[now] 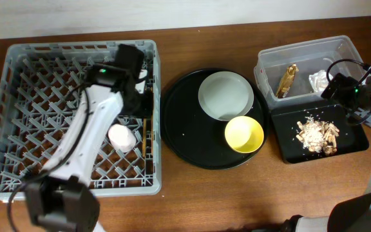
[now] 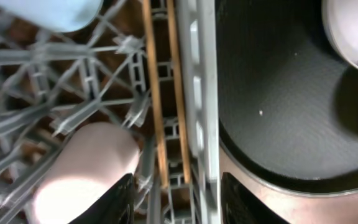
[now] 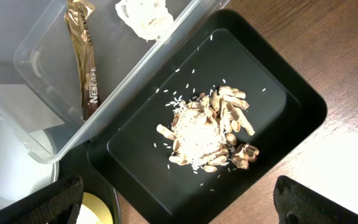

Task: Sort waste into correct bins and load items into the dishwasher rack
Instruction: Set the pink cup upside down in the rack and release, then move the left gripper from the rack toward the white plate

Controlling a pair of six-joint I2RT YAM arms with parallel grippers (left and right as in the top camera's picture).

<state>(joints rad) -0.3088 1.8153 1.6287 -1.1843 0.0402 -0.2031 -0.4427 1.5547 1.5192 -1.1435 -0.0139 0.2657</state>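
Here, chopsticks: two wooden sticks lying side by side in the channel along the right wall of the rack. Their long axis runs from the far side of the table to the near side, parallel to that wall. Which end is the tip cannot be made out.
Left gripper: hangs over the chopsticks with jaws apart, one finger on each side of the pair, nothing held.
Pink cup: on the rack pegs just left of the chopsticks, partly behind the left finger. Which way its mouth faces is unclear.
Blue cup: in the rack farther back, cut off by the top edge of the left wrist view and hidden under the arm in the overhead view.
Wrapper: in the clear tub, long axis roughly far-to-near, slightly slanted.
Tissue: in the same tub, right of the wrapper. It is cut off at the top of the right wrist view.
Food scraps: heaped mid-floor in the black rectangular tray, with loose grains scattered around. The tray sits just beside the tub's near side.
Right gripper: above that tray, jaws wide apart and empty. Only the fingertips show, at the lower corners.
Plate and bowl: upright on the round black tray, between rack and tub, with the bowl at the plate's near-right rim.
Table: brown wood.
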